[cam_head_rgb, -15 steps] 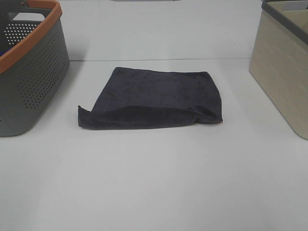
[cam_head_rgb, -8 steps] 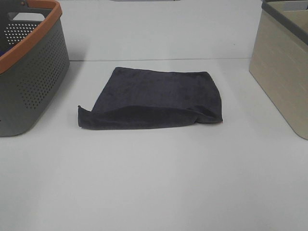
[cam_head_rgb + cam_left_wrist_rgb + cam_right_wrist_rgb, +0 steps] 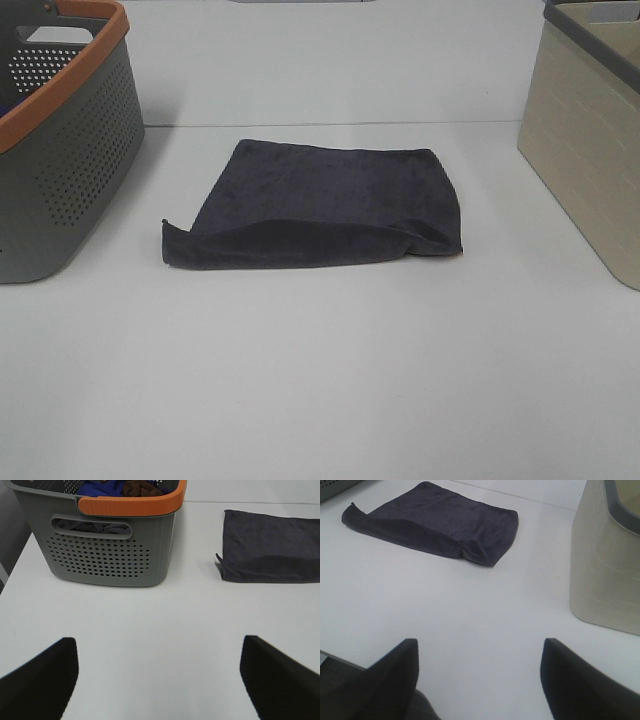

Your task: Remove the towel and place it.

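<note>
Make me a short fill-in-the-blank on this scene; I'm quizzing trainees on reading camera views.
1. The towel lies folded on the ____ table.
2. The grey basket has an ____ rim.
3. The beige bin stands on the ____ side of the exterior high view.
4. Both the left pincer and the right pincer are ____, holding nothing.

Missing words: white; orange; right; open
</note>
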Tool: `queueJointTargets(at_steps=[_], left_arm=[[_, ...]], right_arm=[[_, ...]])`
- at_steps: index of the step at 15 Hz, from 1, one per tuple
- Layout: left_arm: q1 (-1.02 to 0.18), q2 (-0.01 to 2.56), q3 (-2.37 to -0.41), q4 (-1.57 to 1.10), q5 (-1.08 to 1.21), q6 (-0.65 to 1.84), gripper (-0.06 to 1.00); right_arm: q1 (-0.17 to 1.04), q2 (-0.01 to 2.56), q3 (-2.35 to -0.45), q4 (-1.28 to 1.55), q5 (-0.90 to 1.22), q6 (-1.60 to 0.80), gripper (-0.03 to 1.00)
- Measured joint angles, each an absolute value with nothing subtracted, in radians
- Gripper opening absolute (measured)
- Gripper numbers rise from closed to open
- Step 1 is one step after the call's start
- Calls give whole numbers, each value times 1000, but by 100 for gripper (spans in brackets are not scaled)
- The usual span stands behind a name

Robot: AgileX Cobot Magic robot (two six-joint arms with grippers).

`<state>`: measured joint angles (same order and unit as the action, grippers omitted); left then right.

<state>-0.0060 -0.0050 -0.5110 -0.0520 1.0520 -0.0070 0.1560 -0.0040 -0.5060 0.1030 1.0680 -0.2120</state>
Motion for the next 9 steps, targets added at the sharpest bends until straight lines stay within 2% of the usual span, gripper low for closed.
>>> queueJointTargets(at_steps=[9], left_arm=[[-6, -5, -511, -52, 1052, -7, 82]], right_arm=[[156, -4, -506, 103, 1068, -212, 68]])
